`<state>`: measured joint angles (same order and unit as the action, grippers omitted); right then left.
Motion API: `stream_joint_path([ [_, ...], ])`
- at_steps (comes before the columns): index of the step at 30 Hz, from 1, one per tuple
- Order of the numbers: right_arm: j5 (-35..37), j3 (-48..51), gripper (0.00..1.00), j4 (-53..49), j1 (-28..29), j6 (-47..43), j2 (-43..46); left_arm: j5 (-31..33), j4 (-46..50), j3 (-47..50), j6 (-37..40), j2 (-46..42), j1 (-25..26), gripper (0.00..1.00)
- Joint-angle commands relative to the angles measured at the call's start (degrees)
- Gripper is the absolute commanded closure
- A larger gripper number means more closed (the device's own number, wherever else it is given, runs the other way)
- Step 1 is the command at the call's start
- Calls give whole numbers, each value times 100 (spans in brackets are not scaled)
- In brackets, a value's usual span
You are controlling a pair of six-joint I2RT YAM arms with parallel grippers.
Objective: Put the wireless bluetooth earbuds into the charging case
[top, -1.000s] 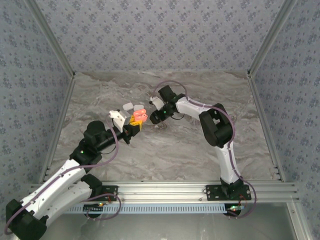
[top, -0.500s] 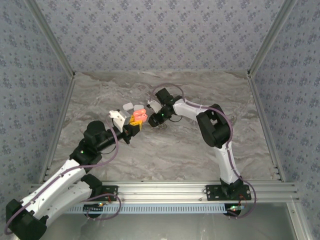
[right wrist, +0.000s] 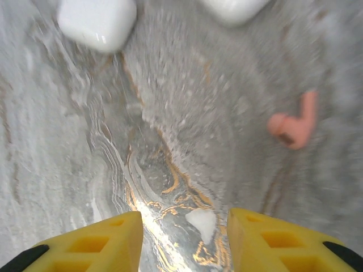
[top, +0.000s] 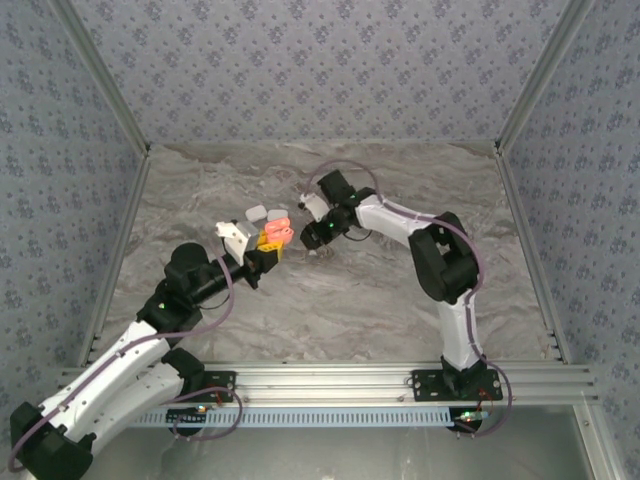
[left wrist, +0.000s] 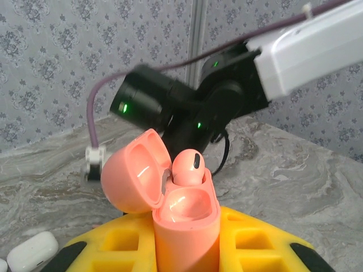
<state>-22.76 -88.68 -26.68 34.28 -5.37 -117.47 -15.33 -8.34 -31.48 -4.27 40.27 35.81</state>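
My left gripper [left wrist: 186,241] is shut on the pink charging case [left wrist: 187,224], holding it upright between its yellow fingers [left wrist: 108,246] above the table. The lid [left wrist: 133,173] is swung open to the left. One pink earbud [left wrist: 189,165] sits in the far socket; the near socket is empty. From above, the case [top: 277,232] is left of centre. My right gripper [right wrist: 184,226] hovers low over the marble, open, nothing between its fingers. A second pink earbud [right wrist: 294,126] lies on the table, ahead and to the right of those fingers.
Two white closed cases [right wrist: 96,22] [right wrist: 232,7] lie on the marble beyond the right gripper; from above, the white cases [top: 256,212] [top: 276,214] sit just behind the pink one. The right arm [left wrist: 227,96] hangs just to the right of the held case. Patterned walls ring the table [top: 400,300].
The right gripper edged left toward the pink case, then drew back slightly to the right, staying low. The left gripper and the case held still.
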Motion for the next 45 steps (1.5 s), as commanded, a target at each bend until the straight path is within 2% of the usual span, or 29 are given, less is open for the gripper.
stream_joint_path([
  [1, 185, -29, 52, -50, -214, 92, 280, 92, -163, 63, 67, -72, 38, 100],
  [7, 429, -432, 48, -63, -321, 56, -269, 105, -142, 67, 39, -77, 39, 99],
  [14, 262, -1009, 46, -100, -319, -131, -882, 101, -115, 63, 21, -82, 37, 99],
  [23, 237, -1278, 43, -158, -208, -96, -1325, 101, -89, 48, 32, -90, 40, 99],
  [34, 138, -1414, 45, -355, -21, -96, -1487, 120, -89, 28, 47, -84, 33, 99],
  [45, -122, -1074, 51, -358, 249, 54, -1153, 143, -71, 0, 73, -58, 40, 98],
])
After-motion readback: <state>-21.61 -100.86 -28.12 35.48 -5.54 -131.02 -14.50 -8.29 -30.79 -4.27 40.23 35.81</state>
